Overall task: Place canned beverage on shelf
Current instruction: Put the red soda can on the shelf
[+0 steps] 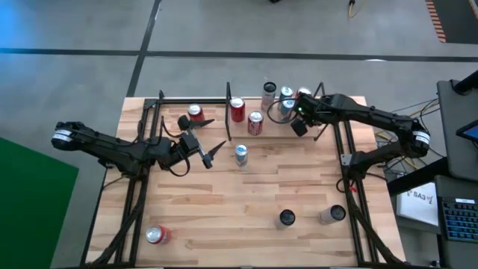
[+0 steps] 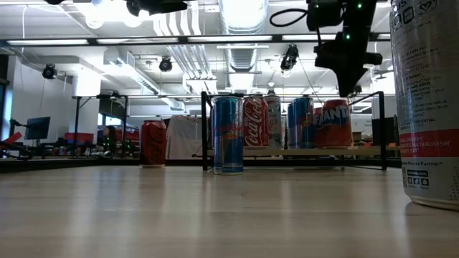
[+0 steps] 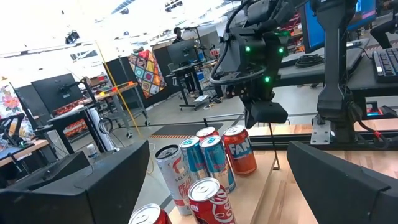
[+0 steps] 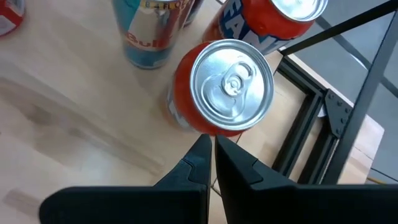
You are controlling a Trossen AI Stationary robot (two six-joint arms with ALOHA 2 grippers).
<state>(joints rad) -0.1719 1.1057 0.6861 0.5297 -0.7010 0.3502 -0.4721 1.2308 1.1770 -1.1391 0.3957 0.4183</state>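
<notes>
Fanta can [image 4: 231, 87] stands upright on shelf [image 1: 351, 112] w/ other cans, right gripper [image 4: 211, 149] just above it, fingers pressed together, empty — looks like release done, retreat step. Next: lift clear w/o clipping can tops or black rail. Left gripper [image 1: 211, 152] hangs mid-table, fingers spread, near blue can [image 1: 240, 154]. Shelf board partly hidden under arm in high view; can't tell which can goes next.
</notes>
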